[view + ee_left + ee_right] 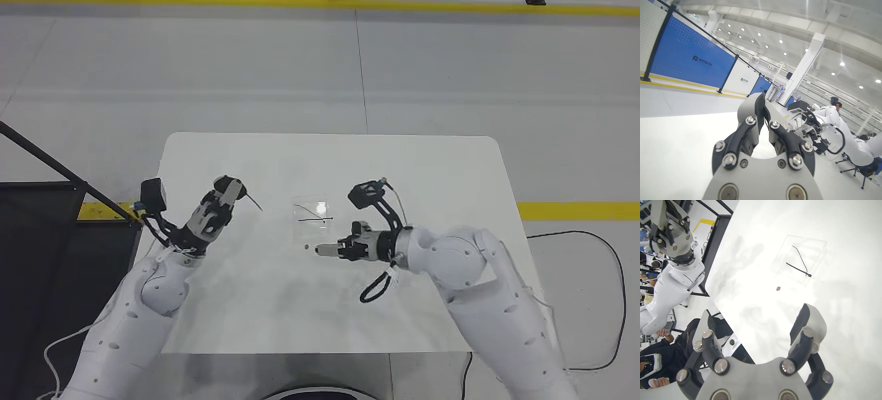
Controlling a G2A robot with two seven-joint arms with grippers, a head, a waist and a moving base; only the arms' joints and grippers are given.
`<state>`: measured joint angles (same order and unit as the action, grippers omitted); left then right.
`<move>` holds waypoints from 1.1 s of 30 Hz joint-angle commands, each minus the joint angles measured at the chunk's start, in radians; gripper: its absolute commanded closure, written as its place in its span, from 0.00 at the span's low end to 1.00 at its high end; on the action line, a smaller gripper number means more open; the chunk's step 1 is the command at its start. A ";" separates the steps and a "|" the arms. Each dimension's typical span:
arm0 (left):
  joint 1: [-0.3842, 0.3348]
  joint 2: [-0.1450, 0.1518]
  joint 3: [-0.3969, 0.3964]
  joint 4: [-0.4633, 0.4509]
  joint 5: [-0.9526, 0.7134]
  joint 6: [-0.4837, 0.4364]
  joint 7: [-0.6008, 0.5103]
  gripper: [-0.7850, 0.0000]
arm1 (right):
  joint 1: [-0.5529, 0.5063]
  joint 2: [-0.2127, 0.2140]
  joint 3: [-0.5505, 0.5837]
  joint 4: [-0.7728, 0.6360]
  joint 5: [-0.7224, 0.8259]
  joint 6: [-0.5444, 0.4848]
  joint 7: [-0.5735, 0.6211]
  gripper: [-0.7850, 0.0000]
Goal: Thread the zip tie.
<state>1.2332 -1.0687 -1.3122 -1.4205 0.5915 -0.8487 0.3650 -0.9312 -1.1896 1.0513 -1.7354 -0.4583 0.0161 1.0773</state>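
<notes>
Left hand (762,100): pads pressed together, raised over the left half of the surface (440,170). In the top view a thin black strip (253,202) projects from its tips toward the middle. It is judged to be a zip tie pinched near one end, so that the free length can be presented for threading.

Right hand (757,311): fingers spread wide, holding nothing. It hovers just short of the clear square tray (810,249), on the side nearer the robot, and is well placed for a pick.

The zip tie (798,269) lies flat in the tray near the middle of the surface, head toward the right hand. A second black strand runs to that head; one tie or two cannot be told.

A small brown speck (778,288) sits beside the tray. Threading is not yet begun.
</notes>
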 commanded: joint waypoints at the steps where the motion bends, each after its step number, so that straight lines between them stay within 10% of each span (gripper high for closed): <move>1: 0.004 -0.003 -0.004 0.013 0.015 -0.003 0.026 1.00 | 0.020 -0.004 -0.017 0.014 -0.001 0.028 0.008 0.00; 15: 0.007 -0.009 -0.016 0.035 0.014 -0.026 0.049 1.00 | 0.199 -0.058 -0.163 0.263 -0.025 0.220 -0.048 0.00; 18: 0.007 -0.009 -0.016 0.035 0.014 -0.026 0.049 1.00 | 0.249 -0.079 -0.189 0.363 0.040 0.187 -0.071 0.25; 25: 0.007 -0.009 -0.016 0.035 0.014 -0.026 0.049 1.00 | 0.316 -0.110 -0.218 0.532 0.129 0.114 -0.095 0.50; 33: 0.007 -0.009 -0.016 0.035 0.014 -0.026 0.049 1.00 | 0.358 -0.133 -0.240 0.636 0.174 0.069 -0.099 0.56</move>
<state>1.2397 -1.0777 -1.3278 -1.3858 0.6052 -0.8745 0.4140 -0.5785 -1.3204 0.8125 -1.1105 -0.2883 0.0883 0.9785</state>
